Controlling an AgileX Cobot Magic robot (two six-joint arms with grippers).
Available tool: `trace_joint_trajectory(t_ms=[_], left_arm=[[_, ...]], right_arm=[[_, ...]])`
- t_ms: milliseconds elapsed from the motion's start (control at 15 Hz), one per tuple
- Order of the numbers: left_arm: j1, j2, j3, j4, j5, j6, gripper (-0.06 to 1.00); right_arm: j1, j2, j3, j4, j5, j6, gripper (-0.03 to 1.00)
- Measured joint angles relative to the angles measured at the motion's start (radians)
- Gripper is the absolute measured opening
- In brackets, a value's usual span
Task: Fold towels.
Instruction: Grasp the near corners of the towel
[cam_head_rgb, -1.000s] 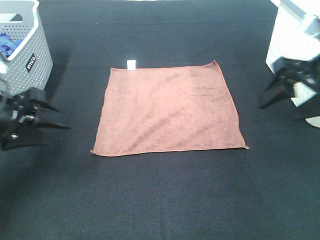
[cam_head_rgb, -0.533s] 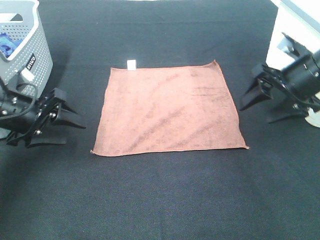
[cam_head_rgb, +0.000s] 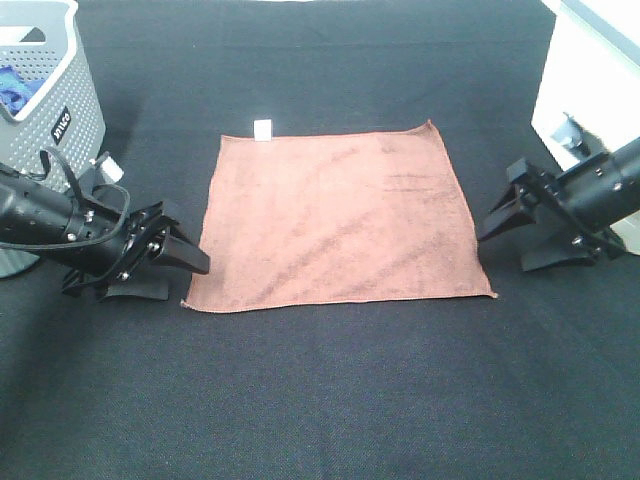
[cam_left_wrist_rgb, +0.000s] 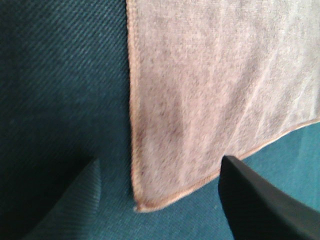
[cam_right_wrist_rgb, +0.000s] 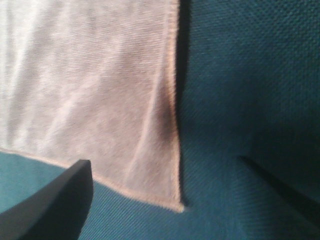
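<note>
The reddish-brown towel (cam_head_rgb: 335, 215) lies flat and spread out on the black table, with its small white tag (cam_head_rgb: 263, 129) at the far edge. My left gripper (cam_head_rgb: 188, 280) is open and low at the towel's near left corner. In the left wrist view the towel (cam_left_wrist_rgb: 210, 90) has its corner between the gripper's (cam_left_wrist_rgb: 160, 161) open fingers (cam_left_wrist_rgb: 260, 200). My right gripper (cam_head_rgb: 503, 245) is open just outside the towel's near right corner. In the right wrist view that corner of the towel (cam_right_wrist_rgb: 90, 90) lies between the gripper's (cam_right_wrist_rgb: 165, 162) open fingers (cam_right_wrist_rgb: 60, 200). Neither gripper holds anything.
A grey perforated basket (cam_head_rgb: 60, 110) stands at the far left with a blue cloth (cam_head_rgb: 15, 90) inside. A white box (cam_head_rgb: 590, 80) stands at the far right, behind the right arm. The black table cloth (cam_head_rgb: 330, 400) extends in front of the towel.
Both arms have moved inward and down from the table's sides to the towel's two near corners. The towel has not moved.
</note>
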Motion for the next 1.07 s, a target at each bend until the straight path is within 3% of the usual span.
trace_joint_trajectory(t_ms=[533,600,800,867,933,1067], left_arm=[[-0.108,0.085,-0.114,-0.074,-0.007,0.0,0.64],[-0.116,0.09,-0.122,-0.075,-0.011,-0.005,0.6],[-0.116,0.106,-0.122,-0.033,-0.03,-0.059,0.1],[-0.116,0.107,-0.122,-0.011,-0.03,-0.076,0.02],[-0.116,0.107,-0.124,0.03,-0.024,-0.123,0.0],[-0.116,0.099,-0.124,0.092,0.007,-0.176,0.0]], right_arm=[[0.129,0.1,-0.092,0.028,0.018,0.012,0.68],[0.129,0.103,-0.092,0.025,0.007,0.022,0.62],[0.128,0.113,-0.092,-0.004,-0.033,0.072,0.2],[0.128,0.115,-0.091,-0.009,-0.039,0.09,0.05],[0.128,0.115,-0.089,-0.014,-0.037,0.101,0.0],[0.128,0.095,-0.089,-0.027,-0.019,0.117,0.0]])
